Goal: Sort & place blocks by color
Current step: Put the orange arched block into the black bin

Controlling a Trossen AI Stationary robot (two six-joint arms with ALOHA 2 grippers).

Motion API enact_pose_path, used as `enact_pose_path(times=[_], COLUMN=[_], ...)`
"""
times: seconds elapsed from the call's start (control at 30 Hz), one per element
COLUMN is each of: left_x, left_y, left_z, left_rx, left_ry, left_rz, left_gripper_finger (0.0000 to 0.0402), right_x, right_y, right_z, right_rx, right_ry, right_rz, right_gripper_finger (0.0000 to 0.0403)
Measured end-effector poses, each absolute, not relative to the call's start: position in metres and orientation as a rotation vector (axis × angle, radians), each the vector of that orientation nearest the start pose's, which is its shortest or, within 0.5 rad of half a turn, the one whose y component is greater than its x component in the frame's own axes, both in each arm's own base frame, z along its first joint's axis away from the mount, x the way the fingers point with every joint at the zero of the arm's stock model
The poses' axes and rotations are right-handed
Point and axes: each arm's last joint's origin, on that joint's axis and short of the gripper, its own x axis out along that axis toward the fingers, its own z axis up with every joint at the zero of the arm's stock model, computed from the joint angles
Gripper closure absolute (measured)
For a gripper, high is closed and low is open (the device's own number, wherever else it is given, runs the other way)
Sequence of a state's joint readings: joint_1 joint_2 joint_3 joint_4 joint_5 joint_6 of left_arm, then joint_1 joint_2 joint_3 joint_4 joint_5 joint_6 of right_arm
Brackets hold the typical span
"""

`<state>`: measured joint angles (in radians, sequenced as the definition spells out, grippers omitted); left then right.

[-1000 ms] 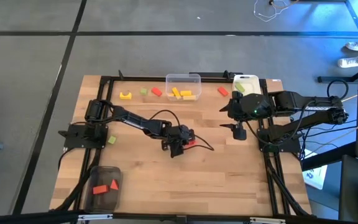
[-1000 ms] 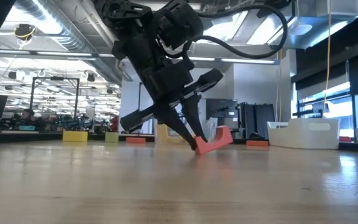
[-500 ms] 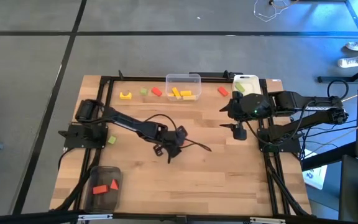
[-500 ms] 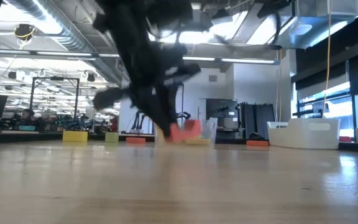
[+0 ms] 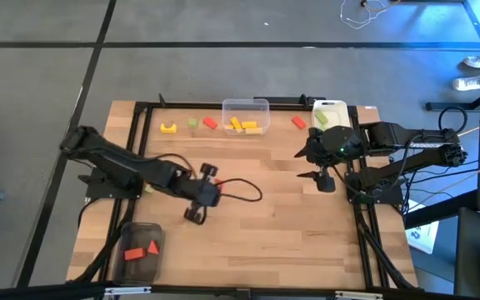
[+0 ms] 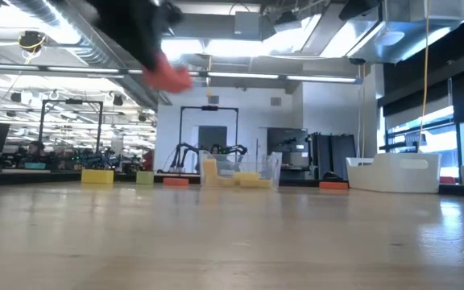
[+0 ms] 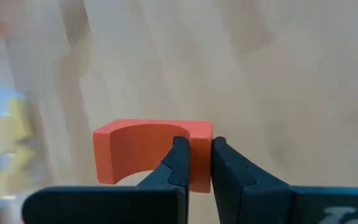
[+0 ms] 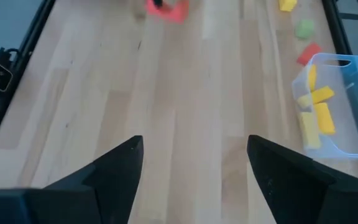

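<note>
Nearest, the dark tray [image 5: 130,258] holds what look like two red blocks [image 5: 142,248]. The left gripper [image 5: 200,200], lifted mid-table, pinches a red arch [image 7: 148,151]. At the far edge, yellow blocks [image 5: 242,125] fill the clear bin [image 5: 246,105]; loose blocks [image 5: 210,122] remain. The right gripper [image 5: 323,177] waits, spread wide.

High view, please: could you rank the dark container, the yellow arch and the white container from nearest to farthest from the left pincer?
1. Dark container, front left corner.
2. Yellow arch, back left.
3. White container, back right.

Measured from the left pincer.
</note>
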<state>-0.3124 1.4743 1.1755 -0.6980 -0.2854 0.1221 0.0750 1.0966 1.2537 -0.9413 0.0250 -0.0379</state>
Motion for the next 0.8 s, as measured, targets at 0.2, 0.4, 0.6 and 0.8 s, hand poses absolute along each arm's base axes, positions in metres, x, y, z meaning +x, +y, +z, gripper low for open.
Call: enact_pose_path(times=[0.2,0.4,0.6,0.8], left_x=[0.241,0.201,0.168,0.13], left_y=[-0.113,-0.137,-0.169,-0.202], left_z=[0.294,0.294,0.292,0.291], left_rx=[0.125,-0.183,-0.466,-0.645], left_ry=[0.992,1.203,1.409,1.502], left_rz=[-0.141,-0.084,-0.044,0.084], left_gripper_finger=[0.0373,0.0373,0.0373,0.0373], right_x=[0.2,0.201,0.201,0.202], right_y=[0.014,0.014,0.014,0.014], right_z=[0.368,0.369,0.369,0.369], right_rx=[-0.119,-0.126,-0.145,-0.146], right_ry=[0.776,0.765,0.764,0.756], right_rz=[0.081,0.083,0.091,0.091], right_gripper_finger=[0.0114,0.0114,0.0114,0.0114])
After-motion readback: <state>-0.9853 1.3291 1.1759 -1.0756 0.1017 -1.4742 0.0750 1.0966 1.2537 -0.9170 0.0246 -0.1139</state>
